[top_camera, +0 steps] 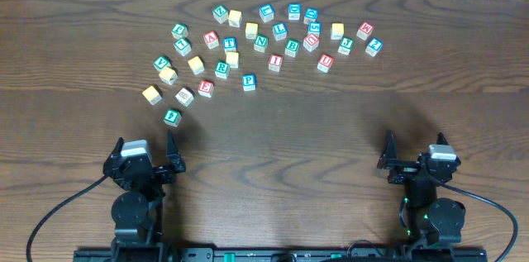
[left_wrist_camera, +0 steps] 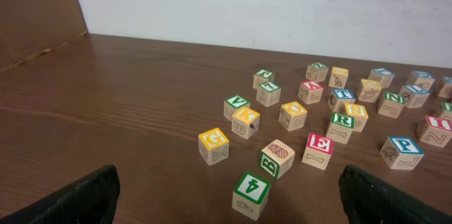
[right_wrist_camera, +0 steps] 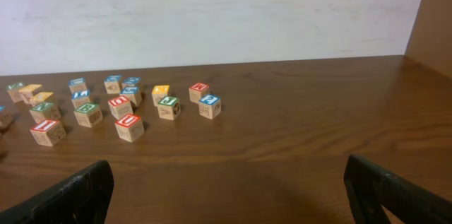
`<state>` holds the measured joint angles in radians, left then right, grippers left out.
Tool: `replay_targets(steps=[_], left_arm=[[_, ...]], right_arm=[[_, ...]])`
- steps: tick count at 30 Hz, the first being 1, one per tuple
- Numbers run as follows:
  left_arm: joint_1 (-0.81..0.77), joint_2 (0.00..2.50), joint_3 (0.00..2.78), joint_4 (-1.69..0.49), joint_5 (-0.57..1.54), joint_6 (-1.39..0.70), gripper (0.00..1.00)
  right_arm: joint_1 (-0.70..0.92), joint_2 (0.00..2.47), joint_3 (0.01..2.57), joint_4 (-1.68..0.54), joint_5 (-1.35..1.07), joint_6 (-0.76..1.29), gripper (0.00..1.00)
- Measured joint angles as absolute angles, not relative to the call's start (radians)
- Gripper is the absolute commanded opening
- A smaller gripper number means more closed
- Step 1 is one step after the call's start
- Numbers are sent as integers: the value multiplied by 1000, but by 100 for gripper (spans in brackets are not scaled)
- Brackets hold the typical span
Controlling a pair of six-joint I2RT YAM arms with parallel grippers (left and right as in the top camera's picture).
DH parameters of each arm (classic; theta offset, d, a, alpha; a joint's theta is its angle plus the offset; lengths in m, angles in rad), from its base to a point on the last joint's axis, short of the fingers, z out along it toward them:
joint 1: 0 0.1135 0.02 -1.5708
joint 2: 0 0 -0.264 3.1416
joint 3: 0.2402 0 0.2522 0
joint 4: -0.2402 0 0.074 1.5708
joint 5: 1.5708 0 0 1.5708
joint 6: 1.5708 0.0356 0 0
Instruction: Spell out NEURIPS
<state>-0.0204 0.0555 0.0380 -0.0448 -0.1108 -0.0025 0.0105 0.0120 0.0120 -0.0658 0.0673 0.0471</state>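
Both left gripper [top_camera: 145, 141] and right gripper [top_camera: 415, 143] sit open, empty, near; perhaps thirty letter blocks [top_camera: 260, 43] lie scattered far.

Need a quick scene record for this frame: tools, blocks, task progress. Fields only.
left tool: open, empty, touching nothing
right tool: open, empty, touching nothing
blocks: letter cubes scattered loose on far half of table, no row formed
readable letters: E block, P block, R block, U block
closest to left tool: green block
progress: nothing spelled yet
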Motion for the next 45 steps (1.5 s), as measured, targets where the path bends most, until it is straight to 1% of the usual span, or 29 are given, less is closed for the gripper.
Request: replay_targets(steps=[18, 23, 28, 33, 41, 45], left_arm=[[-20, 56, 38, -26, -111, -7, 98], [-20, 85, 74, -29, -111, -11, 98], [-20, 239, 227, -33, -111, -11, 98], [-20, 477, 438, -108, -110, -15, 97], [-20, 815, 783, -319, -57, -22, 97], [-20, 944, 935, -441, -20, -22, 97]], right_arm=[[10, 12, 12, -57, 67, 47, 99], [10, 12, 12, -7, 67, 47, 99], [10, 28, 19, 49, 57, 47, 99], [10, 105, 64, 49, 35, 47, 99], [10, 385, 301, 15, -7, 47, 99], [10, 583, 481, -76, -51, 47, 99]])
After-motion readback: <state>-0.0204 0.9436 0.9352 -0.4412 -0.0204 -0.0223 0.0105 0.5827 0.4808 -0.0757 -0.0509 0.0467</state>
